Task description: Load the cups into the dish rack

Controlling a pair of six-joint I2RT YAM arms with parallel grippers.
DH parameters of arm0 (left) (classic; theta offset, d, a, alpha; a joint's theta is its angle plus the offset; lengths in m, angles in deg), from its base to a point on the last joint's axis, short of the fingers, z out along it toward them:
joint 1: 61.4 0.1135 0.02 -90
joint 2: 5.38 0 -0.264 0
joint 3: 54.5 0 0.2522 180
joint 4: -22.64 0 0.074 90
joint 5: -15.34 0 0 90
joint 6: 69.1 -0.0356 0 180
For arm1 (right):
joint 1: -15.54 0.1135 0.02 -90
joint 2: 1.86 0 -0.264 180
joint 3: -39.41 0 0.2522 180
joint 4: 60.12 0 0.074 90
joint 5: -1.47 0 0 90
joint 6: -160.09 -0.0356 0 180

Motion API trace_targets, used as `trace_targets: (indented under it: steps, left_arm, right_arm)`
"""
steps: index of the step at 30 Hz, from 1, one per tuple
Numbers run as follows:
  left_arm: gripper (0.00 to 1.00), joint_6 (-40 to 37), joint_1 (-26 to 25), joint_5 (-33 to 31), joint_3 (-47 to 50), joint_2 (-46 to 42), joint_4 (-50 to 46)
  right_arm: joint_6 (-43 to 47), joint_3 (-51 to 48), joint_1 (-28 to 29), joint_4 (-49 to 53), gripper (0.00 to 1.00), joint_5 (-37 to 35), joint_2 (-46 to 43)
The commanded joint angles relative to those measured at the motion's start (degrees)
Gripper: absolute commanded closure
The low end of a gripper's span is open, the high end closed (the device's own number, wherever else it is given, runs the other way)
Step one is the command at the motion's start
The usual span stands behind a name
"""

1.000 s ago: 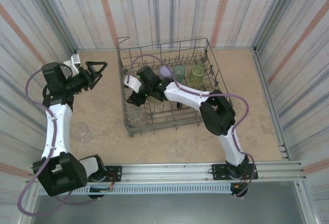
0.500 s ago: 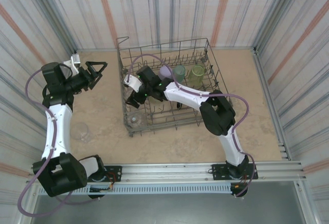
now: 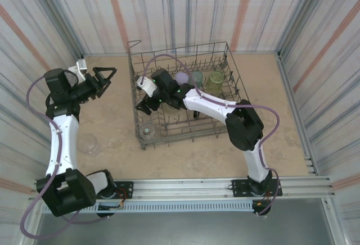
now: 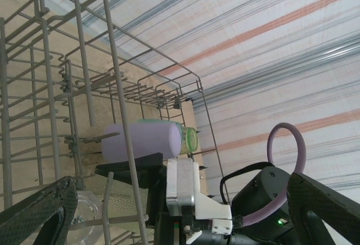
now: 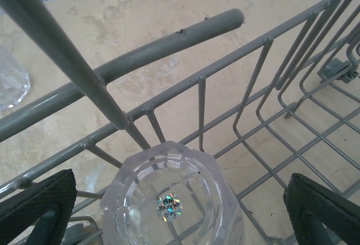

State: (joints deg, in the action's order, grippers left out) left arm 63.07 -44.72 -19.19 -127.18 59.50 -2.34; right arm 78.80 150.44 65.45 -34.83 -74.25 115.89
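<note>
The dish rack [image 3: 233,90] stands mid-table. A clear cup [image 3: 147,130] sits in its near-left corner. In the right wrist view that clear cup [image 5: 174,200] has its stickered base toward the camera, just below my right gripper [image 5: 180,214]. Its jaws stand wide and do not touch the cup. My right gripper [image 3: 144,109] hovers over that corner. A lavender cup [image 3: 181,78], a teal cup [image 3: 196,78] and a yellow-green cup [image 3: 216,79] lie along the back row. Another clear cup [image 3: 87,143] stands on the table to the left. My left gripper [image 3: 108,79] is open and empty, left of the rack.
Striped walls close in the table on three sides. The rack's upright tines [image 5: 107,68] crowd the right gripper. In the left wrist view the lavender cup [image 4: 140,141] lies behind the rack wires [image 4: 112,59].
My right gripper has opened and let go of the clear cup, which now rests in the rack's near-left corner. The gripper then drew up and back. The left arm barely moved.
</note>
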Motion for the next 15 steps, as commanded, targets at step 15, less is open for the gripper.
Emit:
trace_targets:
  steps: [15]
  left_arm:
    - [0.01, -3.7, 0.9, -4.2, -0.2, -3.6, -10.2]
  right_arm:
    - [-5.2, -10.0, -2.6, -4.7, 0.01, -2.4, -13.2]
